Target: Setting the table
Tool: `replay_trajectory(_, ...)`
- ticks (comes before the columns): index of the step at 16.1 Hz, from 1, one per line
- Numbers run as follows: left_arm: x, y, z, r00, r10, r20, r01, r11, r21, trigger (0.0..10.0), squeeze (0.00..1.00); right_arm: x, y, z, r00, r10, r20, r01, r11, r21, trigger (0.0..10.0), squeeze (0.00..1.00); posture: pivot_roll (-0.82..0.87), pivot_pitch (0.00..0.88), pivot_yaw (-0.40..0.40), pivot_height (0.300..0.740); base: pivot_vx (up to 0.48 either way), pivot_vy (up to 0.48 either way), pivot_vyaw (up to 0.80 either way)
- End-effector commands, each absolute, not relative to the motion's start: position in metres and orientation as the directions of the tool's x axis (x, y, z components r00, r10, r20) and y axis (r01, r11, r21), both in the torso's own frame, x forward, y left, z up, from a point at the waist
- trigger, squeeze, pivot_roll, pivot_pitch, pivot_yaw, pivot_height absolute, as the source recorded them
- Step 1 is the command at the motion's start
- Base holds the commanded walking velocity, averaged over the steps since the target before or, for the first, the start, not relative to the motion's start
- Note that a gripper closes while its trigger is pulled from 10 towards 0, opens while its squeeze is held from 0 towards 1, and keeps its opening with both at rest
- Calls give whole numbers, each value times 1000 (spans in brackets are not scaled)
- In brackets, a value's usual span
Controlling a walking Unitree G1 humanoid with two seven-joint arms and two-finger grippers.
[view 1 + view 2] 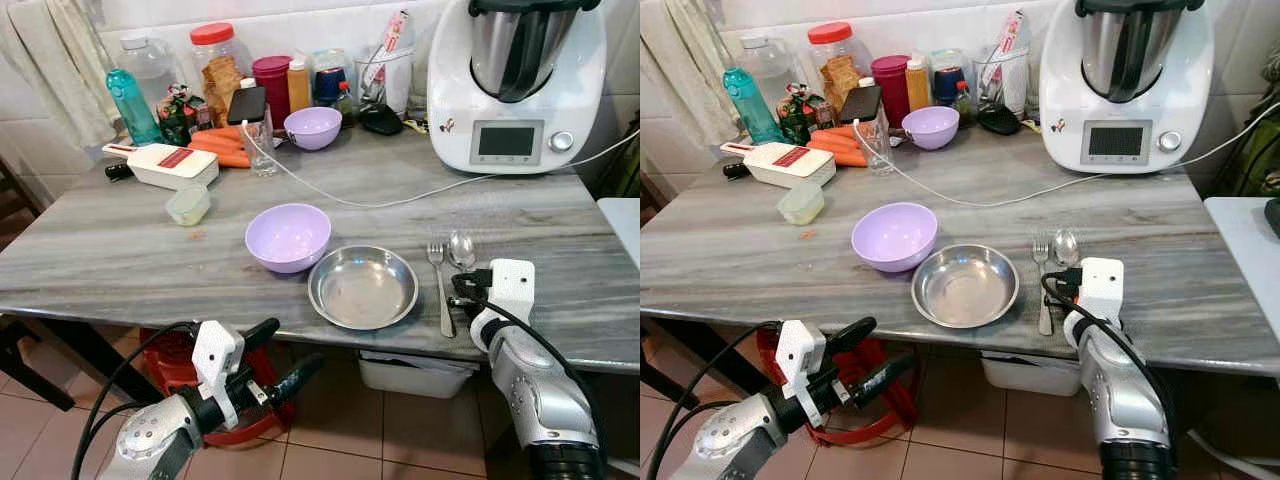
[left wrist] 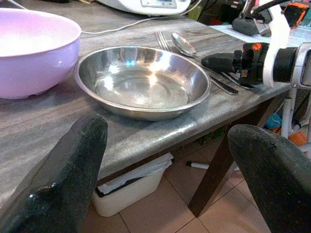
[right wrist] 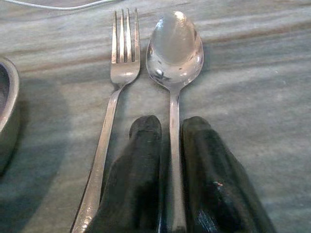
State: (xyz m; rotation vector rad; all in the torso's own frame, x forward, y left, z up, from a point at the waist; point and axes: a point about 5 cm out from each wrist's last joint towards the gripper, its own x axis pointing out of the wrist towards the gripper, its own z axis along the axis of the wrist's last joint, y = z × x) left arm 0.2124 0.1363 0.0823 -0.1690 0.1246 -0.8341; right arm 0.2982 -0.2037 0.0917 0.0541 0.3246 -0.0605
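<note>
A steel plate [image 1: 362, 287] sits near the front edge of the grey marble table [image 1: 120, 250], with a lavender bowl [image 1: 288, 237] touching its left side. To the right of the plate a fork [image 1: 440, 285] and a spoon [image 1: 461, 248] lie side by side. My right gripper [image 3: 170, 124] rests on the table, its fingers [image 3: 146, 145] slightly open on either side of the spoon's handle while the spoon [image 3: 174, 43] lies flat. My left gripper [image 1: 293, 345] hangs open just in front of the table's front edge, pointing toward the plate [image 2: 146, 82], with nothing in it.
A white kitchen machine [image 1: 515, 80] stands at the back right, a cable running across the table. Jars, bottles, carrots, a second lavender bowl [image 1: 312, 127] and a white slicer [image 1: 165, 163] crowd the back left. A white bin [image 1: 415, 375] sits under the table.
</note>
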Motion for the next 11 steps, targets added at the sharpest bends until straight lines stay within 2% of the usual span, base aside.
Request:
replay_trajectory(1, 214, 138, 84, 653, -755, -50, 737, 650, -185, 10000, 0, 298, -202, 86, 935, -47, -351, 69, 996, 51, 10000, 1000, -50, 0, 119, 740, 0, 0, 0)
replay_trajectory(7, 216, 137, 84, 646, -762, -46, 744, 641, -187, 10000, 0, 300, -204, 93, 944, -53, -326, 73, 996, 50, 10000, 1000, -52, 0, 120, 740, 0, 0, 0)
replay_trajectory(11, 218, 137, 86, 648, -761, -42, 744, 643, -181, 10000, 0, 303, -204, 118, 975, -68, -213, 78, 996, 39, 10000, 1000, -54, 0, 122, 740, 0, 0, 0)
